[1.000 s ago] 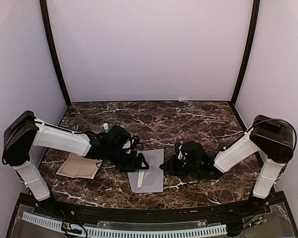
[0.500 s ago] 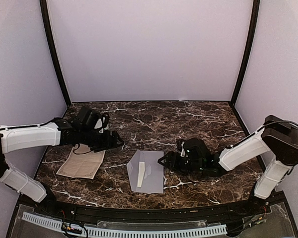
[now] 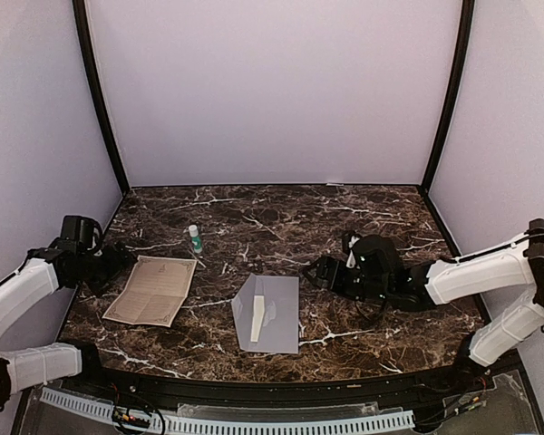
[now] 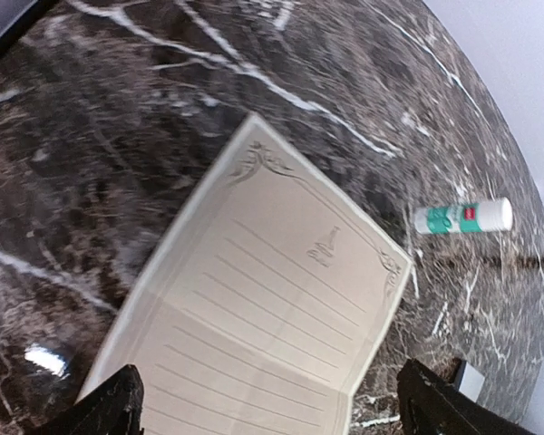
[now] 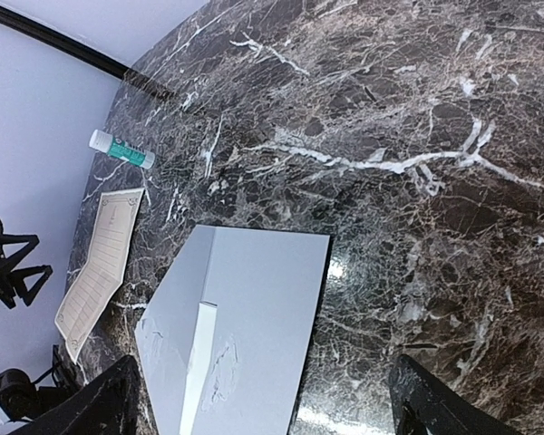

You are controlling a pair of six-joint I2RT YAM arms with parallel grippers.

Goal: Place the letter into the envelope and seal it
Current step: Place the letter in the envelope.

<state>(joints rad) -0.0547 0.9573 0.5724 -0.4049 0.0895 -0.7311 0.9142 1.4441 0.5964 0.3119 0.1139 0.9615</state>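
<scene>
Both pulled back vs 1s ago: left gripper (image 3: pixel 109 261) now left of letter (image 3: pixel 151 290), right gripper (image 3: pixel 319 272) off envelope (image 3: pixel 270 313). Both wide open, empty. Envelope lies front-centre, flap open.

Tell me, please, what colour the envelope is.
Envelope: pale grey-lavender, best in right wrist view.

- I count one envelope (image 3: pixel 276 308), pale grey-lavender.
- On it I see one white strip (image 3: pixel 256 323).
- One letter (image 3: pixel 151 290), a tan sheet with an ornate border; I find no second sheet.
- One glue stick (image 3: pixel 195 238), white and green.
- Two arms, one on each side of my overhead view.
- Two grippers: the left gripper (image 3: pixel 104 263) and the right gripper (image 3: pixel 319 272), each showing two fingers in its own wrist view.
- One table (image 3: pixel 344 217), dark with white marble veins.
</scene>
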